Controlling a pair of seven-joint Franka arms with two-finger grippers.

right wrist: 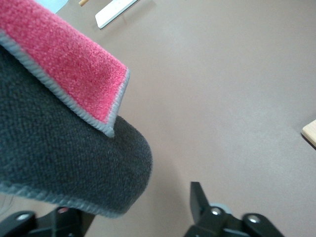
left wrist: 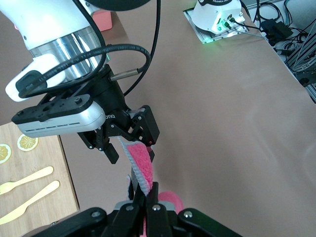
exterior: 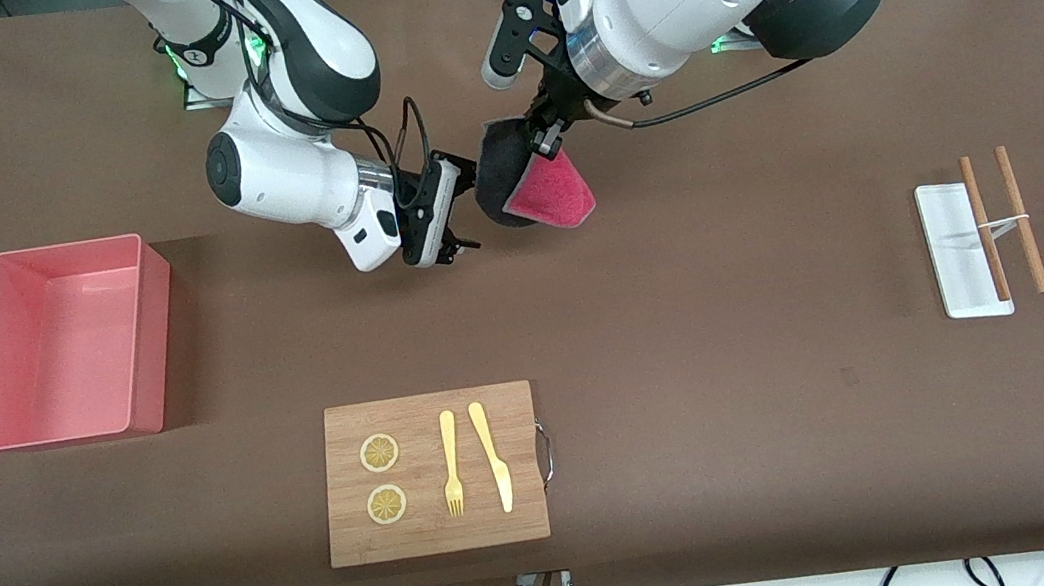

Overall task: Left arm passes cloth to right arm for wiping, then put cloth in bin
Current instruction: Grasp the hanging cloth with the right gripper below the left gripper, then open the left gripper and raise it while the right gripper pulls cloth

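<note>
The crimson-pink cloth (exterior: 551, 194) with its dark grey reverse hangs in the air over the middle of the table. My left gripper (exterior: 550, 136) is shut on its upper edge, and the pinch shows in the left wrist view (left wrist: 149, 193). My right gripper (exterior: 469, 209) is beside the cloth, open, its fingers (right wrist: 200, 201) standing on either side of the cloth's (right wrist: 64, 148) lower grey corner without pressing it. The same right gripper (left wrist: 129, 147) straddles the cloth's (left wrist: 141, 163) edge. The pink bin (exterior: 142, 333) stands empty toward the right arm's end of the table.
A wooden board (exterior: 438, 531) with two lemon slices (exterior: 380, 453), a yellow fork (exterior: 450, 462) and a knife (exterior: 492, 454) lies nearer the front camera than the grippers. A small white tray (exterior: 953, 256) with two wooden sticks (exterior: 1020, 217) lies toward the left arm's end.
</note>
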